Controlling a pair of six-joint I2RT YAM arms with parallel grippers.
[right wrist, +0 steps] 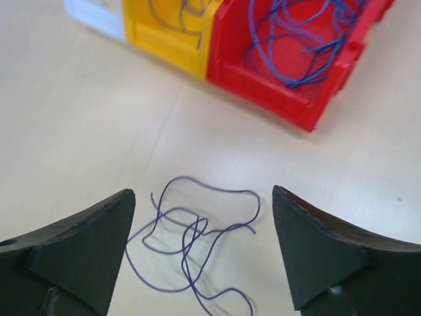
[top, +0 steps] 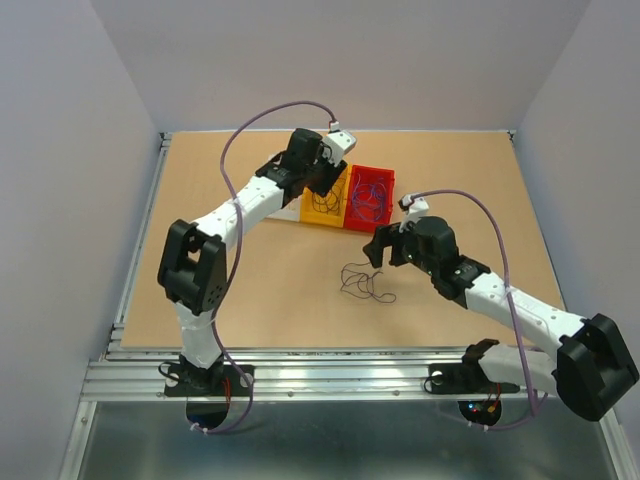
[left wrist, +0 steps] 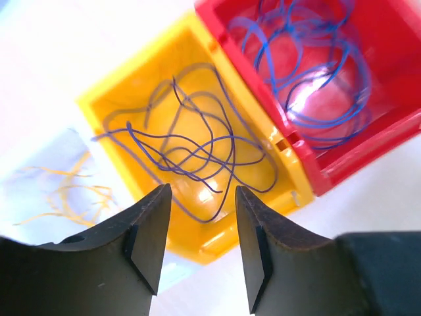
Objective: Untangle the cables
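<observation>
Table (top: 280, 300) first: the only loose cables left on it are one dark purple tangle (right wrist: 191, 237), lying directly below and between the fingers of your right gripper (right wrist: 202, 194). That's the relation your next move turns on, I'd say.

Bins sit ahead of the right gripper, beyond the tangle: the red bin (right wrist: 263, 79) straight ahead and slightly right, the yellow bin (right wrist: 171, 39) ahead-left, the white tray (right wrist: 92, 13) further left. Blue strands (left wrist: 309, 72) are in the red one, purple strands (left wrist: 197, 145) in the yellow, pale yellow strands (left wrist: 66, 197) in the white.

Right gripper: jaws spread wide, nothing held or touched, hovering above the tangle. It is not close over the table.

Left gripper (left wrist: 201, 191): jaws partly apart, nothing between them, above the yellow bin's near wall. The purple strands lie loose below and ahead of it. It is well apart from the table tangle, so your right arm is clearly the nearer one.

The tangle has no clean long axis. It is loose overlapping loops, spread a bit wider across the right jaw gap than along it, with one arc reaching toward the right finger. The strand crossings bunch under the middle of the gap, slightly toward the left finger. Probably purple only, so the yellow bin looks like where it goes.
</observation>
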